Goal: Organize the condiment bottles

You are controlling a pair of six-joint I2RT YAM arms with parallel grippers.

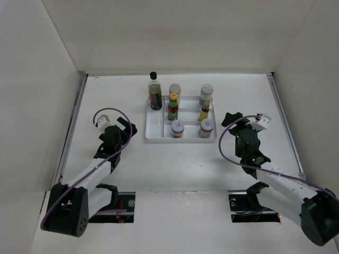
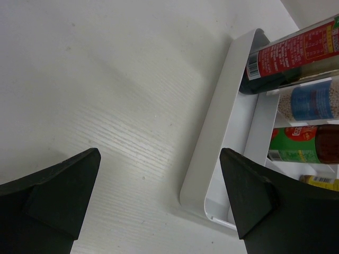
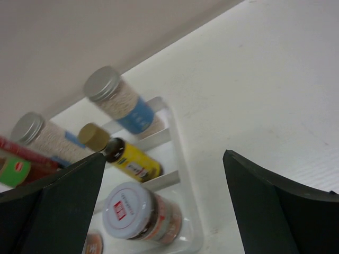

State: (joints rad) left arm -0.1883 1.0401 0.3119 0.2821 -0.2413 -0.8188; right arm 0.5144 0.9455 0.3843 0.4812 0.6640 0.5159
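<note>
While the white table (image 1: 175, 164) is walled in by pale panels (image 1: 185, 32) at the back and on both sides, open surface is seen to the left and right of the white divided tray (image 1: 152, 132), which is set toward the far middle. A broad strip of table is also seen between the tray and the arm bases.

All seven condiment bottles are held upright in the tray. The dark black-capped bottle (image 1: 154, 95) is placed at the far-left corner, the silver-lidded jar (image 1: 175, 93) beside it, and the blue-labelled white jar (image 1: 206, 95) at the far right. The red-sauce yellow-capped bottle (image 1: 172, 108) and the tiny yellow bottle (image 1: 204, 112) are kept in the middle row, and the two red-labelled jars (image 1: 177, 128) in the near row.

The left gripper (image 2: 159, 156) is held spread apart just beside the tray's left wall, with nothing grasped. The right gripper (image 3: 164, 155) is likewise parted and empty, near the tray's right side.
</note>
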